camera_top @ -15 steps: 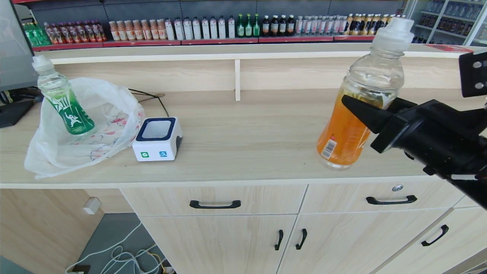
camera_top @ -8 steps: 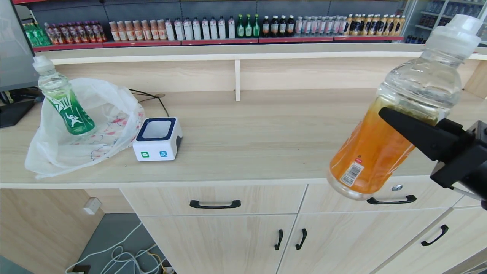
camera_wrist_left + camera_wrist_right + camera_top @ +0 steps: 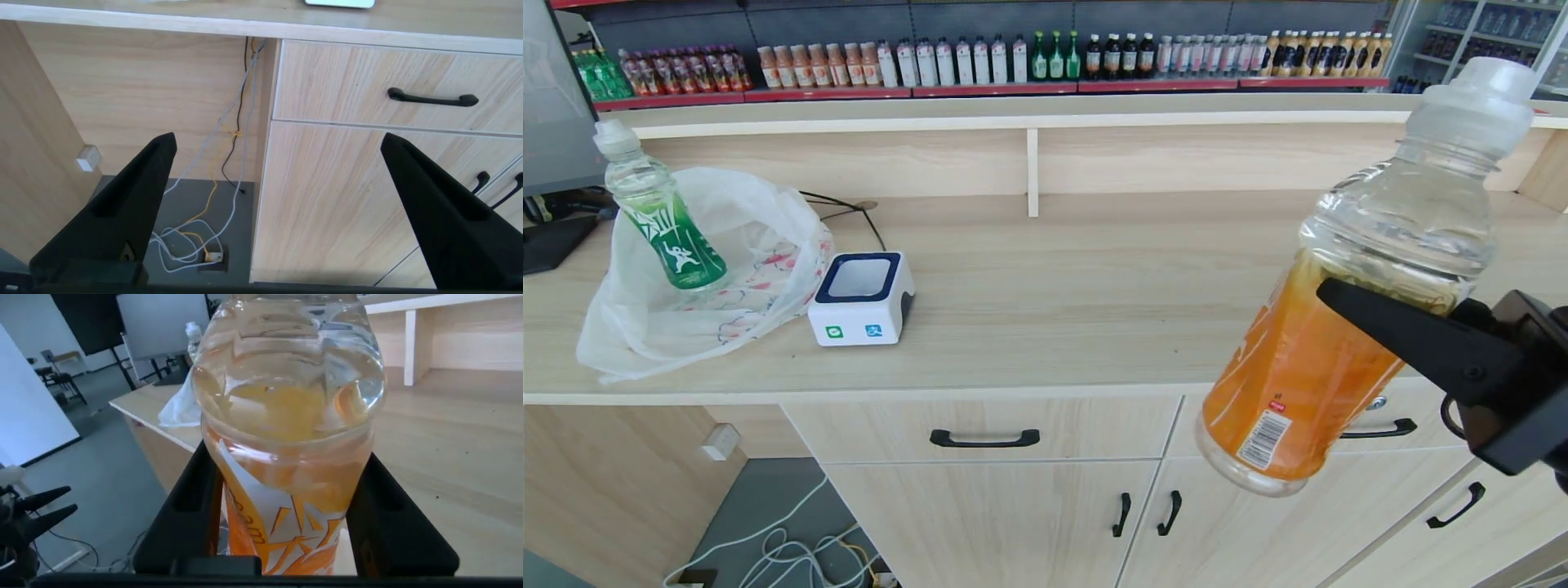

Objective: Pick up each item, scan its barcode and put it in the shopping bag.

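While right gripper (image 3: 290, 539) clamps orange bottle (image 3: 1307, 367), tilted, out beyond counter (image 3: 1045, 286) edge: swing it leftward, turn barcode (image 3: 1264, 439) toward scanner (image 3: 860, 298) beside shopping bag (image 3: 760, 237), keep grip firm. Left gripper (image 3: 278, 204) jaws apart.

The right claw (image 3: 1356, 286), clamped on the orange bottle (image 3: 1307, 367), hangs out past the front edge of the counter (image 3: 1054, 286), with cabinet fronts (image 3: 1013, 506) below it. To the claw's left a broad stretch of counter top leads to the scanner (image 3: 860, 298), the first thing in the way. Just beyond the scanner the shopping bag (image 3: 760, 245) lies slumped, and a leaning green bottle (image 3: 666, 220) takes up part of its mouth. Ahead of the claw the raised back ledge (image 3: 1176, 155) walls off the counter. How far back it stands is hard to judge.
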Motion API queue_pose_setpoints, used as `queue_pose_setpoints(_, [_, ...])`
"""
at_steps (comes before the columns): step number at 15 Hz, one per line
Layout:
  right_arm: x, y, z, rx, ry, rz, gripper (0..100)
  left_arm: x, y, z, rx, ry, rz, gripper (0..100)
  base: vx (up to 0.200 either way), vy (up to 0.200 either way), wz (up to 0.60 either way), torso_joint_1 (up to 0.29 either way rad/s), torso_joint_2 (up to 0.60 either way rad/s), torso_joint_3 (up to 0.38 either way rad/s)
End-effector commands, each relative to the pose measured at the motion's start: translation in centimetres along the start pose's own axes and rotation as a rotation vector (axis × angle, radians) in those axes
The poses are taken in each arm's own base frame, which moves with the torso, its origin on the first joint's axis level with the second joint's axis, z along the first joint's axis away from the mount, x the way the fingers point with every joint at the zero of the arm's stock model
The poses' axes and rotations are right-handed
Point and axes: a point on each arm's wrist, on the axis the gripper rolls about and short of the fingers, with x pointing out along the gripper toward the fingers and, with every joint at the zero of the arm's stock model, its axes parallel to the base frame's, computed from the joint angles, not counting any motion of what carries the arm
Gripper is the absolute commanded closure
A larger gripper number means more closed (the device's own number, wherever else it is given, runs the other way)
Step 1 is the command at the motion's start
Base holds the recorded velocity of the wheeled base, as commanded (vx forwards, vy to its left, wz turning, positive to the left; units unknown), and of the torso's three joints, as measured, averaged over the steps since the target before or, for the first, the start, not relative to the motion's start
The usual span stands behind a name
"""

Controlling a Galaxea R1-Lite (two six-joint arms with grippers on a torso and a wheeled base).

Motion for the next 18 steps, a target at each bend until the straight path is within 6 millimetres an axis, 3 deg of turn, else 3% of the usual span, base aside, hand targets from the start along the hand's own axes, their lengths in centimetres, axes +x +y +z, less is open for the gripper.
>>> queue_pose_setpoints(1, [0.8, 0.7, -0.4, 0.024, 0.020, 0.066, 100, 0.0, 0.0, 0.0, 0.001, -0.001, 0.001, 0, 0.000, 0.000, 0.00, 0.000, 0.00, 0.000])
queue_pose_setpoints(4, [2.4, 1.9, 0.0, 0.114, -0.012, 0.156, 100, 0.0, 0.0, 0.0, 0.001, -0.001, 0.001, 0, 0.000, 0.000, 0.00, 0.000, 0.00, 0.000])
queue_pose_setpoints(12, [6.1, 2.1, 1.1, 0.345, -0.084, 0.241, 100, 0.0, 0.0, 0.0, 0.001, -0.001, 0.001, 0, 0.000, 0.000, 0.00, 0.000, 0.00, 0.000])
queue_pose_setpoints(18, [7.2, 2.3, 0.8, 0.373, -0.048, 0.322, 100, 0.0, 0.0, 0.0, 0.001, -0.001, -0.001, 0, 0.000, 0.000, 0.00, 0.000, 0.00, 0.000])
